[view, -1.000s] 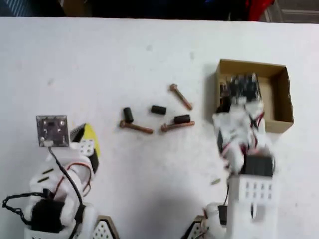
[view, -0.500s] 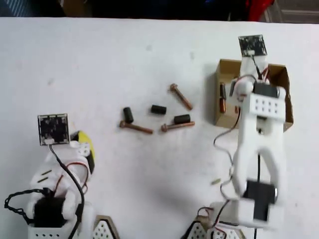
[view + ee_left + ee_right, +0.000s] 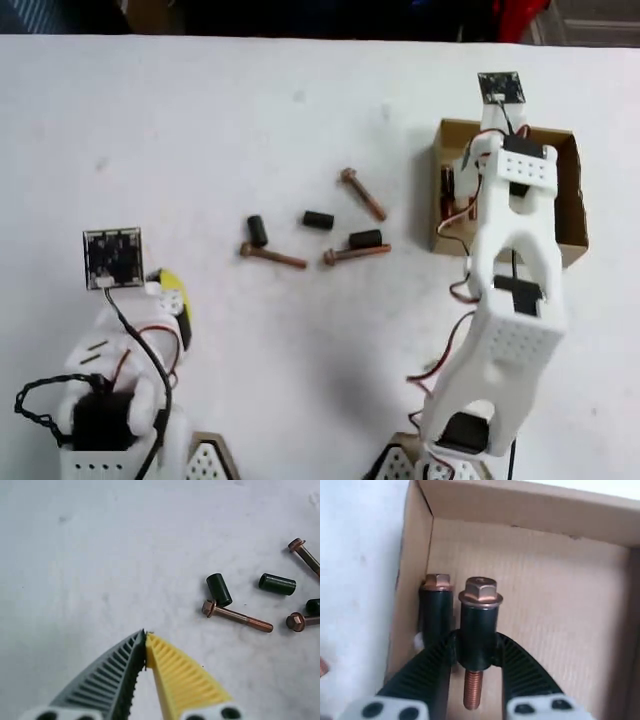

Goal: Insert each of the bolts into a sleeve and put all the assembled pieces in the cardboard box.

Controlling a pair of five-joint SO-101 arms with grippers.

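White table [image 3: 300,110] bearing a cardboard box [image 3: 565,200]. Inside the box, a sleeved bolt [image 3: 477,625] is pinched by the right gripper [image 3: 476,647]; a second assembled piece [image 3: 436,615] is seen against the wall. The left gripper [image 3: 145,635] is pressed together, apart from three loose bolts [image 3: 272,257] and three sleeves [image 3: 318,220].

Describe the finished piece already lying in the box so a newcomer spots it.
Find the cardboard box under the right arm. Along its wall facing the loose bolts lies a black sleeve with a copper bolt head showing. Its twin is clamped in the right gripper; this one lies free.
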